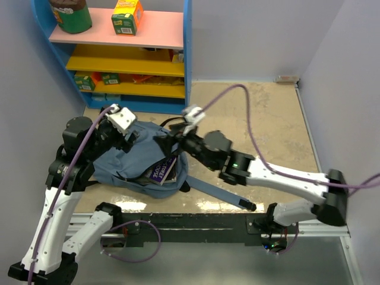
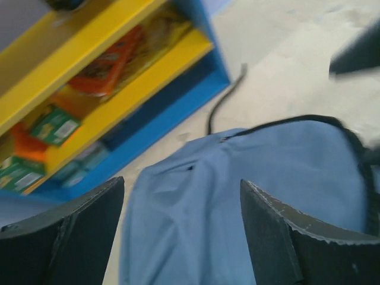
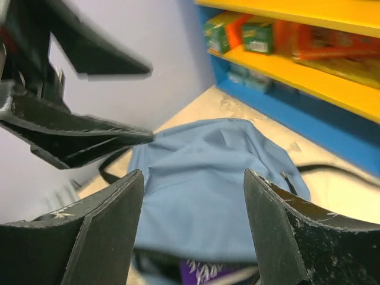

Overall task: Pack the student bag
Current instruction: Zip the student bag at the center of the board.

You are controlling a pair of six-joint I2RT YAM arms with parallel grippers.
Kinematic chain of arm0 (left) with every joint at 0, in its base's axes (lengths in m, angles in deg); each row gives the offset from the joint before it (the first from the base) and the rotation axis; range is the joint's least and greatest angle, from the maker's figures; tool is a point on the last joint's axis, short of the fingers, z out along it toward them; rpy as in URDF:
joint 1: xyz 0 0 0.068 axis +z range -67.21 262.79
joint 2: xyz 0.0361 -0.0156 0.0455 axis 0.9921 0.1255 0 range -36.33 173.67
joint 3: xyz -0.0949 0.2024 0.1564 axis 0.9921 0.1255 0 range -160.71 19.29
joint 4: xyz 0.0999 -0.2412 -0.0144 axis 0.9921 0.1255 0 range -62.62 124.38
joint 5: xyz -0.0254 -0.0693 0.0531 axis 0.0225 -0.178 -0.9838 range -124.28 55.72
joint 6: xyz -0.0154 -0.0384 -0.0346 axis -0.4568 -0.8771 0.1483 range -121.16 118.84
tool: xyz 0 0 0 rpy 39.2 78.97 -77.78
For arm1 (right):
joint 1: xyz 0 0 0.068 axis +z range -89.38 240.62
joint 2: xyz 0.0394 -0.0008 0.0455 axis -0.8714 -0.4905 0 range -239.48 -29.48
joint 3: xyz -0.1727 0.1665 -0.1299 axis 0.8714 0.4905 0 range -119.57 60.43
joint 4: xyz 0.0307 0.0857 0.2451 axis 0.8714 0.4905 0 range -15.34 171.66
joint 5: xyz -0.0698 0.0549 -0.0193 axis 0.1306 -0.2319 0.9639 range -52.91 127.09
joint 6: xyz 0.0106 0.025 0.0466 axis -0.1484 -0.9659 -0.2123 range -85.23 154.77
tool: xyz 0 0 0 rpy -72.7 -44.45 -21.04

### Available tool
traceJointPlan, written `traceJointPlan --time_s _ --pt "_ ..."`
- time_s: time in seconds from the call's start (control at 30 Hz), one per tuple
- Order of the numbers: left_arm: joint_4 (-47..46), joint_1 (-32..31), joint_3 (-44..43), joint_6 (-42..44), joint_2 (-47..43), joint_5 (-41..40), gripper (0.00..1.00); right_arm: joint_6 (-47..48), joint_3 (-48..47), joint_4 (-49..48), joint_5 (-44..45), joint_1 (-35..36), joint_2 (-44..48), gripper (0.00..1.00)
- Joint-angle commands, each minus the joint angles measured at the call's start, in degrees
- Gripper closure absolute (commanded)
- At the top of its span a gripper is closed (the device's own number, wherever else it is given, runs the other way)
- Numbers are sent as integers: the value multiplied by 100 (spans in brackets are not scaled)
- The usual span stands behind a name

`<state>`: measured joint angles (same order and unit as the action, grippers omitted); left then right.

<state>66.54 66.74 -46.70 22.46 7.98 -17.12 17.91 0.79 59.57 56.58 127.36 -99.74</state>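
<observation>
My left pincer (image 2: 181,185) and right pincer (image 3: 193,175) sit closest to their lenses. Each has its jaws apart, with nothing between them but a view down onto cloth, so neither grips anything. Below both lies the student bag (image 1: 133,160), flat on the surface (image 1: 267,119) just in front of the blue shelf (image 1: 187,53), between my two arms with its mouth turned toward my bases. I judge it soft and limp: the fabric folds and sags, so it should slump and drag rather than lift as one shape, and a pinch on a flat panel would only gather slack. The seamed rim of the opening looks like the better hold. A purple book (image 1: 161,171) pokes partway out of the mouth; it is stiff and probably the main weight inside. One shoulder strap (image 1: 217,193) trails toward the near edge, and a thin black cord (image 2: 221,104) curls beside the top. Either could snag.
</observation>
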Motion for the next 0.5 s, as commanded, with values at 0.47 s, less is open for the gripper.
traceJointPlan --time_s 0.47 --pt "-86 2290 -26 193 1535 302 10 570 1015 -618 -1308 665 -2009 54"
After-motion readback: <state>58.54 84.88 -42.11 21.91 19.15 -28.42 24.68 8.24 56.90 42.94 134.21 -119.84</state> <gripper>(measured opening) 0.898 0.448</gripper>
